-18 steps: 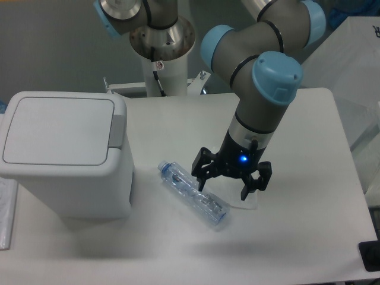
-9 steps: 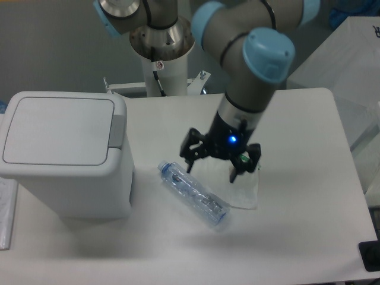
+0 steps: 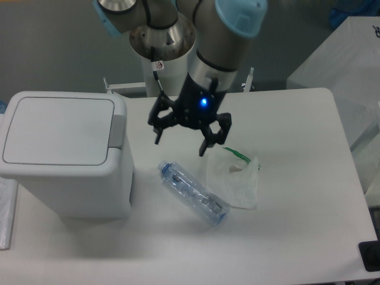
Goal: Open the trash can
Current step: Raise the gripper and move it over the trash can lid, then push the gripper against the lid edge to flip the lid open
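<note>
The trash can (image 3: 62, 151) is a large boxy white bin at the left of the table. Its flat lid is shut and the grey push-tab (image 3: 117, 129) sits on the lid's right edge. My gripper (image 3: 180, 141) hangs open and empty above the table, to the right of the bin and a little beyond the push-tab, apart from it. Its fingers point downward.
A clear plastic bottle (image 3: 193, 192) lies on its side in front of the gripper. A thin translucent plastic bag (image 3: 236, 178) lies to the bottle's right. The robot base (image 3: 161, 53) stands at the back. A white box (image 3: 344, 53) stands off the table's right.
My gripper has risen and moved left and back, from over the plastic bag toward the trash can. The bag now lies uncovered. The bottle and bin have not moved.
</note>
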Robot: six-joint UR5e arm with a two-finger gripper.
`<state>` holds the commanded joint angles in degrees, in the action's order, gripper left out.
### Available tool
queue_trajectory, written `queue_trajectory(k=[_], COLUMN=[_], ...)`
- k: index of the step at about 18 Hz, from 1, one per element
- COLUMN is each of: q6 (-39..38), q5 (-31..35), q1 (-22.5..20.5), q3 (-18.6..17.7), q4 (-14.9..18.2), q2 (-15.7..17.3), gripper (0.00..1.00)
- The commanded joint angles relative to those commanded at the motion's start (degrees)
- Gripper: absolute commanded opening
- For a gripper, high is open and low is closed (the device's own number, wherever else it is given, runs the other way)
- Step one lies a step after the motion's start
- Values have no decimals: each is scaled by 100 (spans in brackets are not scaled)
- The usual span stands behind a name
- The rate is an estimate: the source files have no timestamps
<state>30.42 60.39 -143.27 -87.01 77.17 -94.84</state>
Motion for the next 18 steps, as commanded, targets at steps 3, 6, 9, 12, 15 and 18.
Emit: queue_trajectory(k=[3,6,9,12,15,18], q6=[-282,-388,-441,-441,-414,-379], q5=[-44,-18,35,35,78,236], q1=[211,342,466,466,466,466], q3=[-35,-228,-457,-475,-545,-624], q4=[-26,-385,-703,-712,-712,-729], q2=[27,9,44,80,106,132], gripper=[100,100,100,100,100,100])
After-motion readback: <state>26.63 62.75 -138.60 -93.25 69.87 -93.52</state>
